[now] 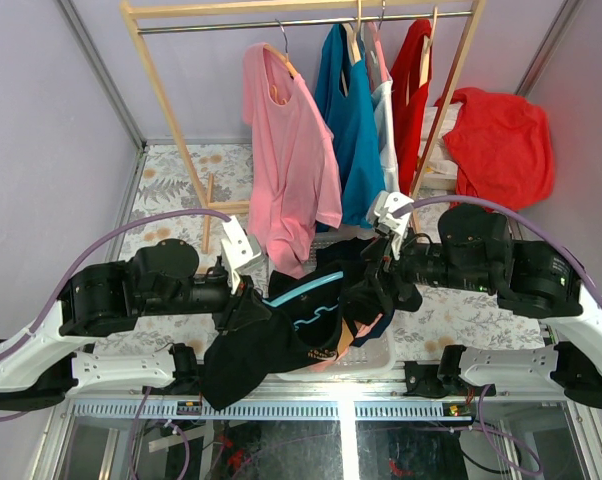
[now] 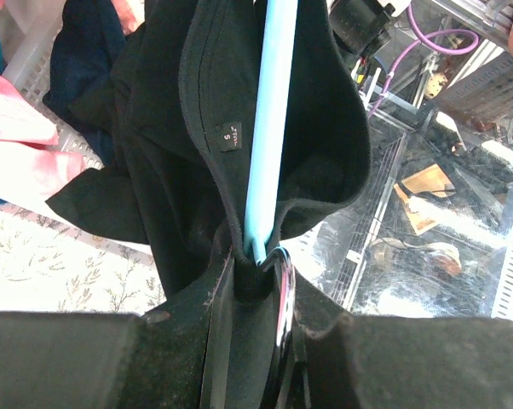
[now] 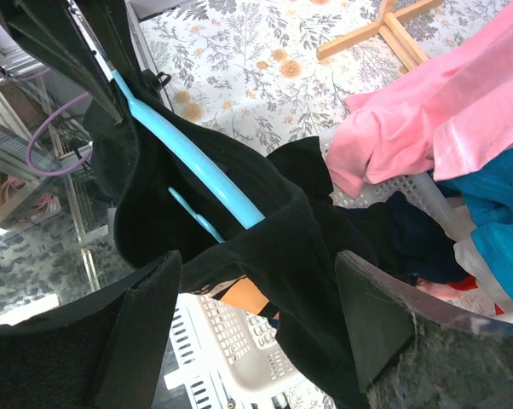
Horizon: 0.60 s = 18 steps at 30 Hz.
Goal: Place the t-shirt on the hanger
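Observation:
The black t-shirt [image 1: 266,350] hangs between both grippers above the basket, and its neck opening sits around the light blue hanger [image 1: 313,291]. My left gripper [image 1: 243,296] is shut on the end of the hanger [image 2: 269,128] together with the collar of the t-shirt [image 2: 167,128], whose size label shows. My right gripper [image 1: 367,296] is open. In the right wrist view its fingers [image 3: 146,315] stand wide apart with t-shirt fabric [image 3: 325,256] draped between them. The hanger [image 3: 188,162] runs up to the left there. An orange print [image 3: 244,300] shows under the fold.
A white laundry basket [image 1: 366,362] stands below the t-shirt, with a dark navy garment [image 3: 418,243] in it. A wooden rack [image 1: 161,90] at the back holds a pink t-shirt [image 1: 286,150], blue garments [image 1: 349,120] and red garments [image 1: 496,140].

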Motion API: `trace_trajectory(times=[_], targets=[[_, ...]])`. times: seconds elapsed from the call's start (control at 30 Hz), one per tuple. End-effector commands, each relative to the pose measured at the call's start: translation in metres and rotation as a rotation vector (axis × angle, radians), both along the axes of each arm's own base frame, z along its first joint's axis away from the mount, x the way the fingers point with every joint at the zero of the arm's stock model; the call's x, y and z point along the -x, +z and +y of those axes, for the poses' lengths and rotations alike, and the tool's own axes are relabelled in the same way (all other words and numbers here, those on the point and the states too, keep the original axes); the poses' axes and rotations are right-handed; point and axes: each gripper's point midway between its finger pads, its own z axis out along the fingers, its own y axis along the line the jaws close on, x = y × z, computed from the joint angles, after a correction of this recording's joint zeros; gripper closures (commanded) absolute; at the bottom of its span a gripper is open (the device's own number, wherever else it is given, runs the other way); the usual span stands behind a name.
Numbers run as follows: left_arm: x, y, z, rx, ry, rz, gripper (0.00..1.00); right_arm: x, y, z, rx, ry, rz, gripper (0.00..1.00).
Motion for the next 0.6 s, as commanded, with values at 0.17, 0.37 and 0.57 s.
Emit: trace_trajectory(times=[0.17, 0.37, 0.57], targets=[[0.012, 0.015, 0.004, 0.051, -0.042, 0.019, 1.00, 0.009, 0.002, 0.008, -0.005, 0.086, -0.021, 0.20], [0.015, 0.020, 0.006, 0.060, -0.057, 0.022, 1.00, 0.010, 0.000, 0.012, 0.010, 0.113, -0.018, 0.20], [0.018, 0.023, 0.008, 0.060, -0.068, 0.023, 1.00, 0.009, -0.010, 0.021, 0.050, 0.141, -0.006, 0.20]])
